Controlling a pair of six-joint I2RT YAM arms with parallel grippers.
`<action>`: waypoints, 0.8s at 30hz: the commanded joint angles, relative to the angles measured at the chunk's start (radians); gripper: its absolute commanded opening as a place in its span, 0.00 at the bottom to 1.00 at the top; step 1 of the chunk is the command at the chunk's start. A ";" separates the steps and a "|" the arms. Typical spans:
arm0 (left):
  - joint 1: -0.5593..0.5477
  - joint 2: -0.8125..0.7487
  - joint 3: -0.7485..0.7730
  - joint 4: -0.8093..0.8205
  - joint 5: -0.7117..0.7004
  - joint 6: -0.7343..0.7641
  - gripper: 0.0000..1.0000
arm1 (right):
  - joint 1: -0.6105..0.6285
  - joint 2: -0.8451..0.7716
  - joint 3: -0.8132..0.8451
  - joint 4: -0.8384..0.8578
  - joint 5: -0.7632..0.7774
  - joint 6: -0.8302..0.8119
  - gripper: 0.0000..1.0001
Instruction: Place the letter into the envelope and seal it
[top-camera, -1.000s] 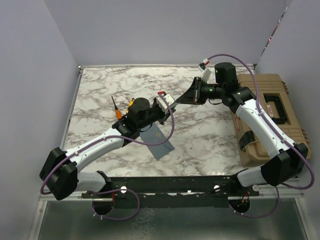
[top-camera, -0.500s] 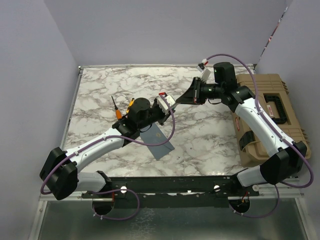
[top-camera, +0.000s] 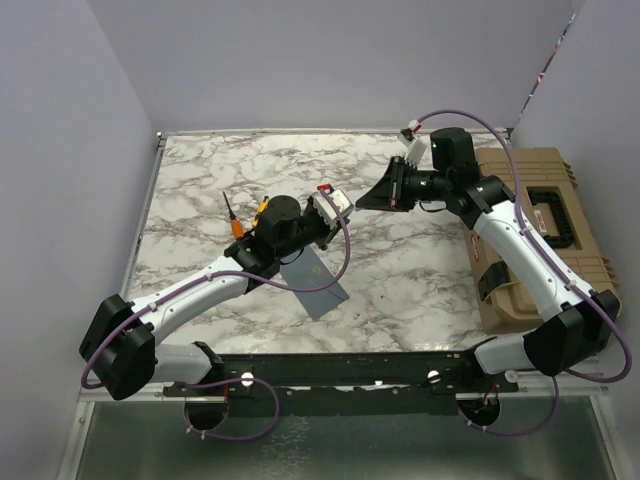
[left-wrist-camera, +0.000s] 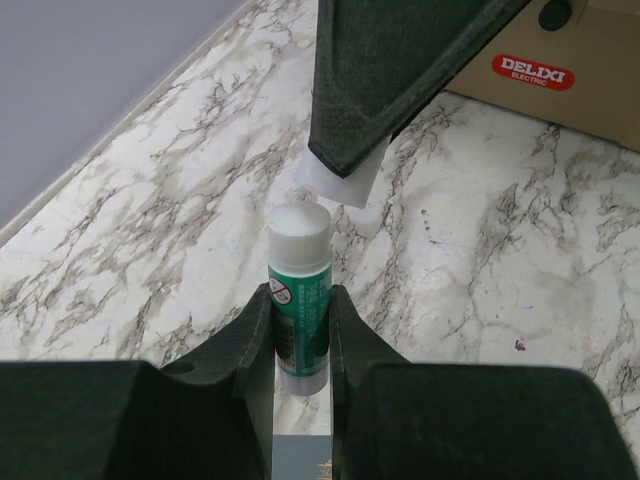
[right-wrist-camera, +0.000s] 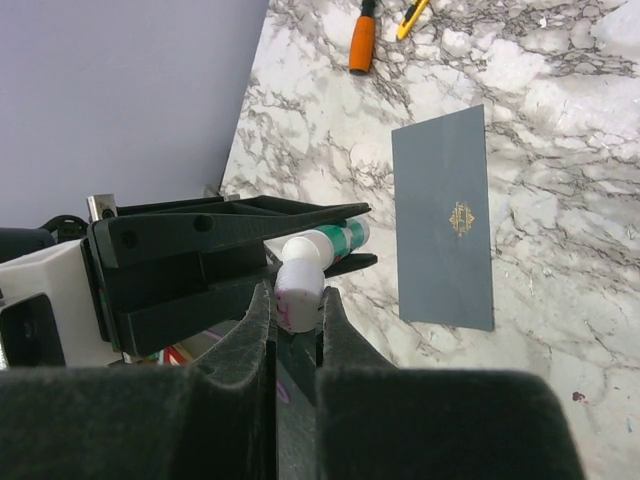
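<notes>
The envelope (right-wrist-camera: 447, 220) lies flat on the bench (top-camera: 200, 170), a slate-blue rectangle with a small gold emblem face up and no flap showing. The letter is nowhere in view — judged to be inside already, with sealing left to do. Just beyond the envelope the left pincer (left-wrist-camera: 300, 305) grips a green-labelled glue stick (left-wrist-camera: 298, 270), and the right pincer (right-wrist-camera: 297, 300) is clamped on its white cap (right-wrist-camera: 298, 290) — off the stick, close beside it.

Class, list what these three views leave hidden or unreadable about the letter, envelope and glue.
- Letter: in no view; possibly inside the envelope, unseeable.
- Envelope's far end: top view, covered by the left arm.
- Glue stick label: left wrist view, partly covered by the left fingers.
- Orange tool: right wrist view, cut off by the top edge.
</notes>
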 joint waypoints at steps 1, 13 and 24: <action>-0.006 -0.028 0.021 0.011 0.006 0.004 0.00 | -0.002 -0.005 -0.020 0.017 -0.021 0.014 0.00; -0.006 -0.019 0.026 0.026 0.041 -0.015 0.00 | -0.002 0.006 -0.038 0.053 -0.031 0.041 0.00; -0.007 -0.018 0.030 0.036 0.056 -0.016 0.00 | -0.003 0.010 -0.047 0.071 -0.025 0.053 0.00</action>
